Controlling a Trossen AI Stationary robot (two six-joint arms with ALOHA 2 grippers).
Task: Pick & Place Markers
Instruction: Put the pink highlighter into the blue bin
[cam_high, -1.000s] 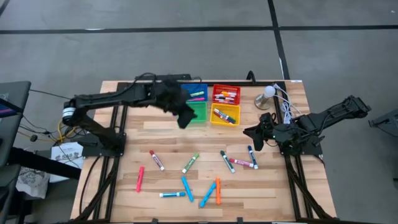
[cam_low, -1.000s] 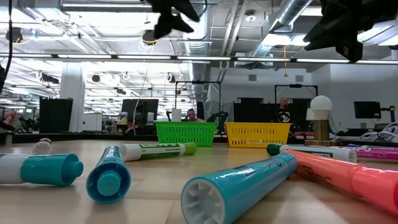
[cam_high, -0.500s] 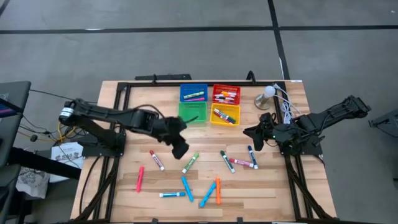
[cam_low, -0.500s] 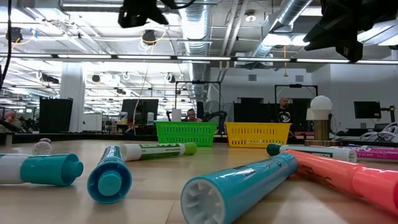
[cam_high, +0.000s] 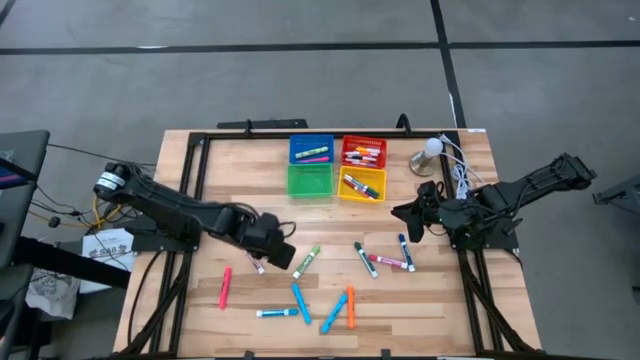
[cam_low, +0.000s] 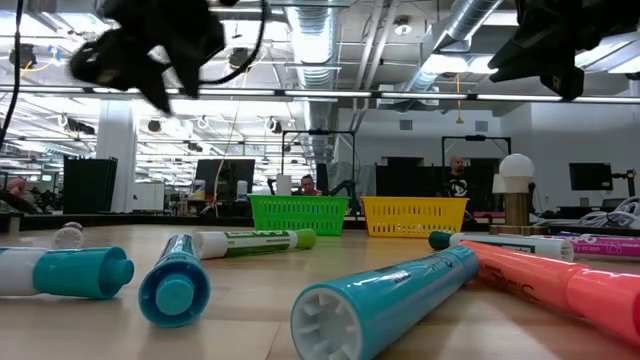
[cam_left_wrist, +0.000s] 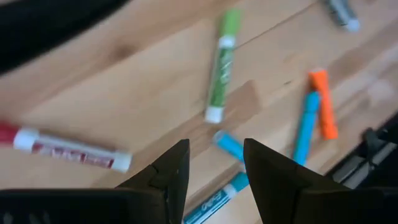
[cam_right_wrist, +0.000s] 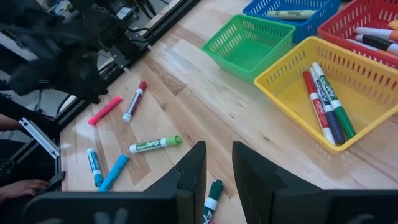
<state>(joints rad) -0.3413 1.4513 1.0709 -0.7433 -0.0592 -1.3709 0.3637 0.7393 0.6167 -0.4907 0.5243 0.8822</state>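
half of the red-capped marker (cam_high: 254, 262) hides under the left end effector (cam_high: 268, 243), fingers parted and empty.

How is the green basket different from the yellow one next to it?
The green basket looks empty, while the yellow basket holds several markers. Seen from above, the green basket sits left of the yellow one, below the blue basket; the yellow sits below the red basket. Both are small, square, mesh-sided plastic baskets.
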